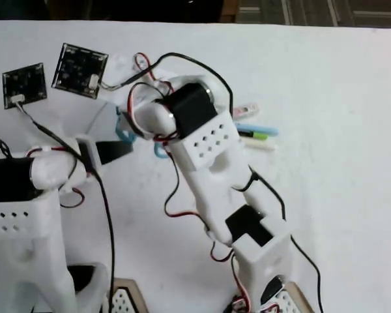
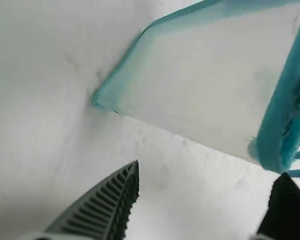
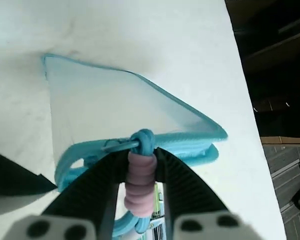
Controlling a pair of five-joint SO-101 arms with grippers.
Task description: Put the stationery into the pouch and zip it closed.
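Four or so pens (image 1: pixel 255 130) lie loose on the table (image 1: pixel 339 98), just beside the right arm (image 1: pixel 202 147) and outside the pouch (image 3: pixel 115 110), which lies flat under that arm's wrist. The right gripper (image 3: pixel 141 162) is pinched narrow on the pink beaded pull (image 3: pixel 140 187) tied to the zip's teal cord. The left gripper (image 2: pixel 210 170) hangs wide and empty near a corner of the pouch, not touching it. The pouch looks thin, soft and see-through with a firmer teal edge, so I'd judge it light and floppy. A tug on the pull alone would likely drag it across the table unless the other gripper pins the edge. The pens seem light, smooth and apt to roll, so they are best taken across the barrel near the middle, one at a time
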